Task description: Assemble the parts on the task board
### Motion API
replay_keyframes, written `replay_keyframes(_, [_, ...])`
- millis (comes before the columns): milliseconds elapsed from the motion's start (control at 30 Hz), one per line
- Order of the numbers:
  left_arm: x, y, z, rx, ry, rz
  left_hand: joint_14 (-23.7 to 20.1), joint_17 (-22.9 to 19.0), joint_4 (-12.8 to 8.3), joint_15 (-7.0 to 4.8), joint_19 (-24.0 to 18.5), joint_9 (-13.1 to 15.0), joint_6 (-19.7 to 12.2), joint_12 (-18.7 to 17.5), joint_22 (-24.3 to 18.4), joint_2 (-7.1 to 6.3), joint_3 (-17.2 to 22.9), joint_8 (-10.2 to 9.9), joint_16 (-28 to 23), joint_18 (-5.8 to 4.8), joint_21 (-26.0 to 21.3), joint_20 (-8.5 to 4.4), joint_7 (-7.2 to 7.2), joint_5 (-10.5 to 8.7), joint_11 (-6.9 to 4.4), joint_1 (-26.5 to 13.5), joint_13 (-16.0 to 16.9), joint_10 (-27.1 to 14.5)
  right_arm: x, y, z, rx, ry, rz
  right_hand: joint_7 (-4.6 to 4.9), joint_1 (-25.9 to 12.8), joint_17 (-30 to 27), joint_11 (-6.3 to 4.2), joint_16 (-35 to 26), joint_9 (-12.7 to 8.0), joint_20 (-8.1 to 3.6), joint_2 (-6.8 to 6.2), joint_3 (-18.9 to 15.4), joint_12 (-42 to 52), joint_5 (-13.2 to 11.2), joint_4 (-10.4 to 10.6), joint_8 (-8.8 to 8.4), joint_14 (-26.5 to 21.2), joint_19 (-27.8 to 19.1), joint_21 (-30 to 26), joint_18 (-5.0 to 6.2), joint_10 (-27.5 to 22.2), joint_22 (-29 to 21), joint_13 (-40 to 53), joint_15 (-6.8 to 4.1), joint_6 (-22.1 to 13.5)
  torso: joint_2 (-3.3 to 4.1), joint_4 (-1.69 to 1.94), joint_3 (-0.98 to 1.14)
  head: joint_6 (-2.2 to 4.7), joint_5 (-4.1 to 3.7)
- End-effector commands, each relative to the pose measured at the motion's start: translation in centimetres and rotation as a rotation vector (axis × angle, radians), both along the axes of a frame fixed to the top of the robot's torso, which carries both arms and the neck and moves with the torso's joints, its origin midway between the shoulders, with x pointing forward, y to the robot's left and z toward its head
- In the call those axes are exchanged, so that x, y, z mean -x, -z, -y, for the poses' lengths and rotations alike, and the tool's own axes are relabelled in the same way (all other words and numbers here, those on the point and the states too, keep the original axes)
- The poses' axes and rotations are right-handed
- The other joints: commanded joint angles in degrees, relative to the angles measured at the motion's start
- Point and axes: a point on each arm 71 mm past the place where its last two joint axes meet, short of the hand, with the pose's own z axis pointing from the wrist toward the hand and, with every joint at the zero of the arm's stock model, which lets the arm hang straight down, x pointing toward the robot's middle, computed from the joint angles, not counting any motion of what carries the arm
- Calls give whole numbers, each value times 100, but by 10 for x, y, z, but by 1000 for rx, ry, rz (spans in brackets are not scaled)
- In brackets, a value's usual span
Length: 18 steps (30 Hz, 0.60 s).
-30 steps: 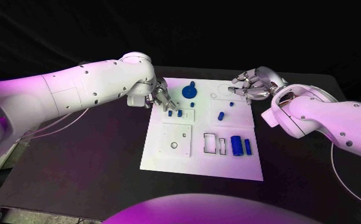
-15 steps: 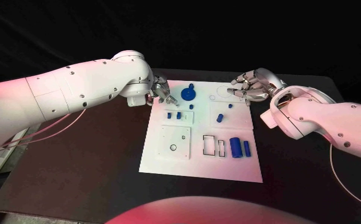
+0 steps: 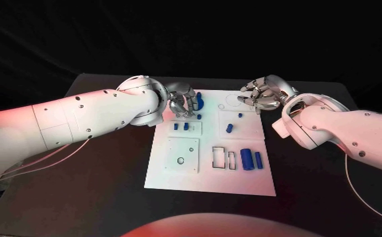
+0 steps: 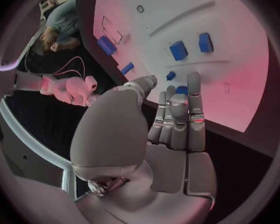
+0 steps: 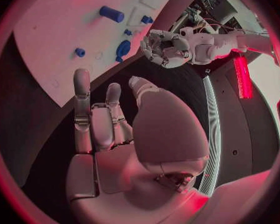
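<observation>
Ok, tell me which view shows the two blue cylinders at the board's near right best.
Head view: the two blue cylinders lie unobstructed, side by side, on the task board. Left wrist view shows one near the board's edge; right wrist view shows neither.

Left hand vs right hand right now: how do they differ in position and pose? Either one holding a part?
The left hand hovers over the task board at its far left part, beside the blue disc part; the right hand's fingers hover over the board's far right part. The left hand's fingers lie close together; the right hand's are curled. Both appear to hold nothing.
</observation>
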Motion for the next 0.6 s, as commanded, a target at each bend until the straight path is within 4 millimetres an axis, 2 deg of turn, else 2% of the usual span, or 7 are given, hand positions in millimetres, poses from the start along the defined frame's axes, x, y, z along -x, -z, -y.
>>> replay_keyframes(33, [3, -6, 12, -27, 168, 204, -26, -40, -30, 8, -6, -60, 44, -50, -13, -66, -25, -44, -28, 44, -28, 48, -3, -75, 9, -26, -73, -37, 0, -1, -1, -3, -16, 11, -7, -33, -98, 13, -77, -9, -5, -83, 80, -127, 31, -4, 26, -81, -63, -44, 71, -51, -13, -108, 8, 55, 0, -4, -1, 23, 8])
replay_keyframes(167, [3, -1, 18, -80, 210, 243, -44, -139, -35, 15, 16, -146, 99, -132, -23, -78, -68, -101, -52, 45, -54, 61, 1, -211, 29, -74, -196, -75, 0, -1, -2, -4, -17, 13, -3, -75, -216, 19, -158, -12, 2, -130, 197, -346, 42, -8, 47, -142, -82, -94, 70, -60, -23, -294, 15, 60, 2, 0, 5, 39, 9])
replay_keyframes(267, [2, 2, 22, -115, 226, 250, 52, -35, -35, 0, 57, -194, 123, -177, -21, -77, -97, -134, 60, 53, -53, 55, -13, -256, 31, -97, -267, -108, 0, -1, -3, -5, -17, 13, -5, -89, -231, 19, -169, -8, 4, -145, 231, -401, 48, -9, 66, -151, -84, -106, 70, -54, -25, -345, 16, 81, 1, -10, 6, 44, 12])
replay_keyframes(467, [-1, 8, 29, -162, 234, 244, 110, 23, -69, -9, 96, -251, 160, -230, -13, -41, -86, -170, 143, 55, -53, 48, -9, -193, 40, -64, -356, -155, 0, -1, -4, -6, -16, 14, -12, -105, -235, 15, -172, 9, 3, -162, 254, -429, 53, -11, 99, -153, -82, -115, 71, -40, -25, -379, 14, 124, 8, -20, 0, 65, 9])
replay_keyframes(600, [-3, 11, 31, -193, 232, 230, 297, 257, -91, -57, 186, -331, 311, -278, 30, -11, -67, -219, 378, 61, -11, 15, -3, -160, 28, -68, -473, -145, 0, -1, -3, -6, -14, 15, -12, -105, -236, 15, -173, 9, 3, -162, 254, -430, 53, -11, 99, -153, -82, -115, 71, -40, -25, -379, 14, 124, 9, -15, 5, 38, -17])
